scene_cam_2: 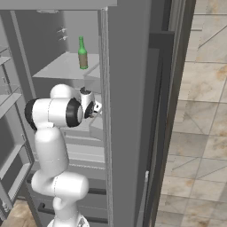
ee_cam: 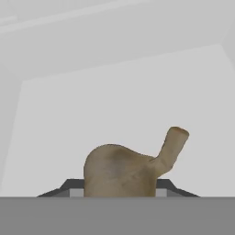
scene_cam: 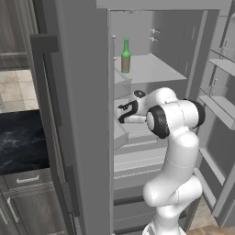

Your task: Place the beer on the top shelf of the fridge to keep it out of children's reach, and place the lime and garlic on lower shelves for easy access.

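Item: garlic, tan-brown bulb with a stub stem leaning to one side, seated between the two dark fingertips of the gripper, whose jaws stand narrow and close against the bulb; the grip appears to hold it, though the contact itself is hidden below the bulb. Location: inside the open fridge, over a pale lower shelf, where the arm reaches in at mid height, presumably so the bulb lands within easy reach as the task asks. Item: beer, green bottle, upright on the top shelf near its left front edge, well above the hand and apart from it, that part of the task looking settled. Surroundings: door racks on the open right-hand door; the grey fridge side wall hems the wrist closely. Obstructions: none seen on the shelf ahead of the bulb. Lime: whereabouts cannot be told.
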Tool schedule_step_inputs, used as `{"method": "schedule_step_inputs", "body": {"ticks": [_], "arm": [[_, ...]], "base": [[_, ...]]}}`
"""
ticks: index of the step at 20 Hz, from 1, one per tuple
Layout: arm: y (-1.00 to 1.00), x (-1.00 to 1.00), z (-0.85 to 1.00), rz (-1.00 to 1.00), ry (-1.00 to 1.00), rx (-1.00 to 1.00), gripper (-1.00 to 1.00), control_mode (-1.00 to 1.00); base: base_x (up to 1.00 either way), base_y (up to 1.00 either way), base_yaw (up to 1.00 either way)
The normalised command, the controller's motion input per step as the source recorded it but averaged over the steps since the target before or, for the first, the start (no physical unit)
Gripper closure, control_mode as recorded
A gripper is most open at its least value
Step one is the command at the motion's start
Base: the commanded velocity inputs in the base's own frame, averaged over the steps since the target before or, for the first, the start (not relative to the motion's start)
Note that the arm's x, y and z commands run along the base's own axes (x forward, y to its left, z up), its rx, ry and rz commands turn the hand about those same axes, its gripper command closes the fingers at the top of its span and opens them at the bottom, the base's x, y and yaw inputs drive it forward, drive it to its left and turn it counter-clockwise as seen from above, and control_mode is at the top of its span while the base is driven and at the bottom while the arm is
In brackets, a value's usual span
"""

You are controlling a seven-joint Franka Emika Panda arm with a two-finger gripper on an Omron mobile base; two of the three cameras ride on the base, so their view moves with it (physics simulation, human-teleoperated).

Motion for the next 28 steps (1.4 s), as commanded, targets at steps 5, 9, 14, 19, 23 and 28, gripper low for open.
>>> {"method": "schedule_step_inputs", "body": {"ticks": [5, 9, 14, 19, 23, 28], "arm": [[0.02, 0.16, -0.12, 0.0, 0.0, 0.0, -1.0, -1.0], [0.0, -0.09, 0.0, 0.0, 0.0, 0.0, -1.0, -1.0], [-0.08, -0.46, 0.0, 0.0, 0.0, 0.0, -1.0, -1.0], [-0.2, -0.84, 0.03, 0.0, 0.0, 0.0, -1.0, -1.0], [-0.18, -1.0, 0.31, 0.0, 0.0, 0.0, -1.0, -1.0], [-0.03, -1.0, 0.69, 0.02, 0.0, 0.0, -1.0, -1.0]], "base": [[0.0, 0.0, 0.0], [0.0, 0.0, 0.0], [0.0, 0.0, 0.0], [0.0, 0.0, 0.0], [0.0, 0.0, 0.0], [0.0, 0.0, 0.0]]}}
